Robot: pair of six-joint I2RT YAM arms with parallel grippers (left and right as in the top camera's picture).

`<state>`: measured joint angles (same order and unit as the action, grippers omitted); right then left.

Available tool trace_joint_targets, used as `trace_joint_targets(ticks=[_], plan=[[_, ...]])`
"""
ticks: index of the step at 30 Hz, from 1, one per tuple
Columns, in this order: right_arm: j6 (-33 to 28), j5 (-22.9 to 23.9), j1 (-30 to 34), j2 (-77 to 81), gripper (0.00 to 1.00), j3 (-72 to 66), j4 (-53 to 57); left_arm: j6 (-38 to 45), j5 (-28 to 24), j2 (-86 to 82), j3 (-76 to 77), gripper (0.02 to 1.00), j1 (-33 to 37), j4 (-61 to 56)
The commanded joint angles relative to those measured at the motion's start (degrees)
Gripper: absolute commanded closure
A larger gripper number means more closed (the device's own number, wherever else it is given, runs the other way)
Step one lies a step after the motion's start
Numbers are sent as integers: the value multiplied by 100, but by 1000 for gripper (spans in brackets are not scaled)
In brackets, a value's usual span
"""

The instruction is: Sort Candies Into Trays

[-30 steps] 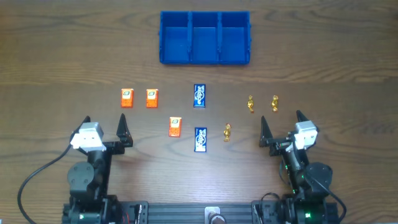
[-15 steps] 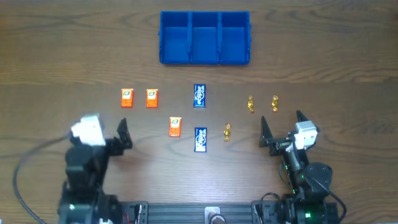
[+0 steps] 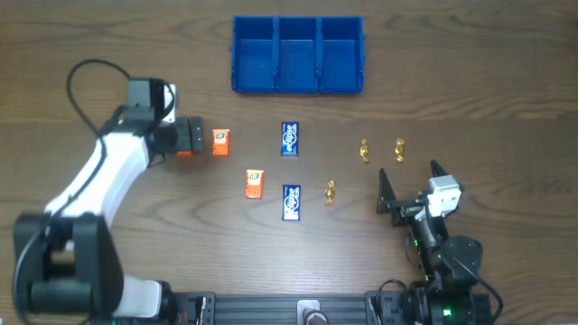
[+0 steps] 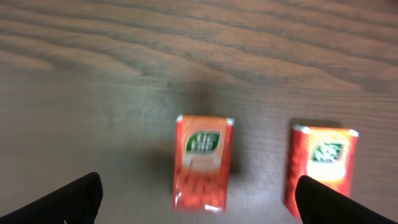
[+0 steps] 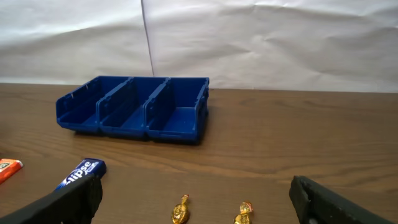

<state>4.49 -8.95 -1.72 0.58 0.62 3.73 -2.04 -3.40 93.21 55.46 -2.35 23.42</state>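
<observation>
Looked across the wooden table at a blue three-compartment tray set before a white backdrop. Caught, nearer, a blue candy bar, a gold-wrapped candy beside a second gold-wrapped candy, and a sliver of an orange box. Held the right gripper with fingers parted wide.

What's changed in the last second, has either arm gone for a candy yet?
The left arm swung up from its rest pose by the base and out to the leftmost orange candy box. The left gripper now hovers open over it, a finger to each side, nothing gripped yet. The right gripper stayed parked and open. The blue tray is unmoved, and nothing else shifted.
</observation>
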Motion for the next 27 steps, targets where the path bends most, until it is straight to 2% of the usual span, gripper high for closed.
trace_joint_targets(ticks=[1,5,7,11,12,14,15,18,24,27], plan=[[-7,50,24,-42,3,-17,17,433,-179,758,317,18,9,39],[-7,50,24,-42,3,-17,17,603,-195,1021,317,20,7,140],[-7,50,24,-42,3,-17,17,619,-195,1051,317,64,7,138],[-7,50,24,-42,3,-17,17,616,-153,1058,317,207,7,138],[-7,50,24,-42,3,-17,17,619,-153,1056,317,318,7,140],[-7,50,24,-42,3,-17,17,619,-151,1062,317,402,7,142],[-7,50,24,-42,3,-17,15,616,-153,1088,317,428,7,140],[-7,50,24,-42,3,-17,17,614,-155,1207,317,424,7,122],[-7,50,24,-42,3,-17,17,538,-160,1222,319,610,7,118],[-7,48,24,-42,3,-17,17,459,-201,1220,356,647,7,140]])
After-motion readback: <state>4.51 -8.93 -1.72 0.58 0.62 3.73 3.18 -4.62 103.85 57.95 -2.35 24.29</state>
